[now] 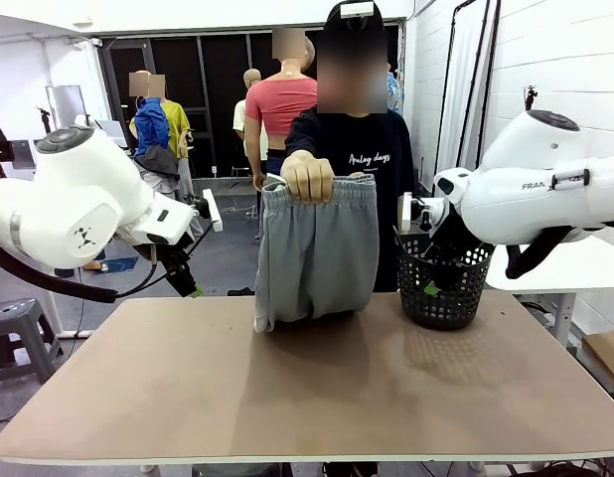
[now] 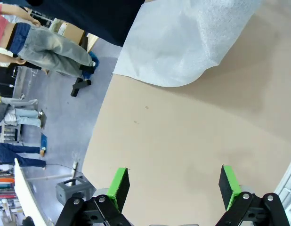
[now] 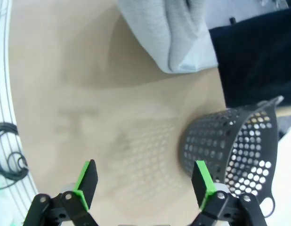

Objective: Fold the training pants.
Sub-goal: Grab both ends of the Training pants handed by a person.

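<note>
The tan counter (image 1: 317,397) spread widest. Above its far edge a person's hand (image 1: 308,177) held the training pants (image 1: 317,253) up by the waistband; their lower end bunched on the counter, the legs hard to tell apart. The black mesh basket (image 1: 444,283) stood at the counter's far right, its contents unclear. The left pincer (image 2: 173,182) and the right pincer (image 3: 145,176) hung over the counter, jaws spread, gripping nothing.

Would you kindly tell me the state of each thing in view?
Training pants: hanging from the waistband, lower end on the table.
Person's hand: gripping the waistband.
Basket: upright on the table.
Left gripper: open, empty.
Right gripper: open, empty.
</note>
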Controlling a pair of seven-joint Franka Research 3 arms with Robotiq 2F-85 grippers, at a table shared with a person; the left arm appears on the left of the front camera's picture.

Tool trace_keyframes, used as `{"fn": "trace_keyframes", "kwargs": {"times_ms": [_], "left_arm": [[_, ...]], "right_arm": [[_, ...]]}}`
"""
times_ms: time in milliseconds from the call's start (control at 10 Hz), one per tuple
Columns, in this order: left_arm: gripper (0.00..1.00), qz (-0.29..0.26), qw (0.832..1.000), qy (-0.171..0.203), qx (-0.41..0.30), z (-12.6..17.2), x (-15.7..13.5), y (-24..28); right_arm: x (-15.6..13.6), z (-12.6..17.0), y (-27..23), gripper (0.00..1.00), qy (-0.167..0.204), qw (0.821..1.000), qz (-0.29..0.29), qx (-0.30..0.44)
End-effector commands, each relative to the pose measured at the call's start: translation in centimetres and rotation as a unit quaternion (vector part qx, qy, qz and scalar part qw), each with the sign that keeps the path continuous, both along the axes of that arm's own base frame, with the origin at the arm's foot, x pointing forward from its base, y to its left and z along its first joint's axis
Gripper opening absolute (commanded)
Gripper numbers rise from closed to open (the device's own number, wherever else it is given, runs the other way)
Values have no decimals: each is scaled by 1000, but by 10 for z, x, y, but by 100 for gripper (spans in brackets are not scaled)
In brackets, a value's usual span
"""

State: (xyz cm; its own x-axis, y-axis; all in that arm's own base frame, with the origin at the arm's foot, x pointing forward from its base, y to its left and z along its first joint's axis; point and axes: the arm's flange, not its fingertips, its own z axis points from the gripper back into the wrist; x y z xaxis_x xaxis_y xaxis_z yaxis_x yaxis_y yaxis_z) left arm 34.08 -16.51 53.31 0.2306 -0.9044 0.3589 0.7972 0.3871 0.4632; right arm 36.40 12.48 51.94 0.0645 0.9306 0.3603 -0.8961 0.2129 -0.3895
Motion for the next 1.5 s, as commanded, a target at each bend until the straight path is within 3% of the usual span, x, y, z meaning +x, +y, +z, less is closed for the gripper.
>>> {"fn": "trace_keyframes", "kwargs": {"times_ms": [0,100,200,500,600,800,1000,1400], "left_arm": [[100,-18,999,-18,26,-10,13,-3],[100,10,999,-16,36,-3,10,-6],[100,-8,1000,-4,11,-6,5,-3],[100,-9,1000,-6,19,-8,8,-5],[100,-36,999,-13,23,-15,22,-1],[100,-110,993,-43,18,-33,37,-1],[100,-131,989,-72,-8,-47,50,3],[100,-199,971,-75,-107,-72,76,-2]], "right_arm": [[17,-3,-2,100,3,1000,28,-8],[14,1,-2,100,-11,1000,-15,4],[5,-5,0,100,2,1000,14,-10],[9,-3,-1,100,-2,1000,10,-14],[23,-9,3,100,-30,999,37,-25],[44,-25,4,100,-32,996,86,-7],[58,-37,4,100,-54,992,114,20],[74,-51,-2,100,-55,979,158,117]]}}
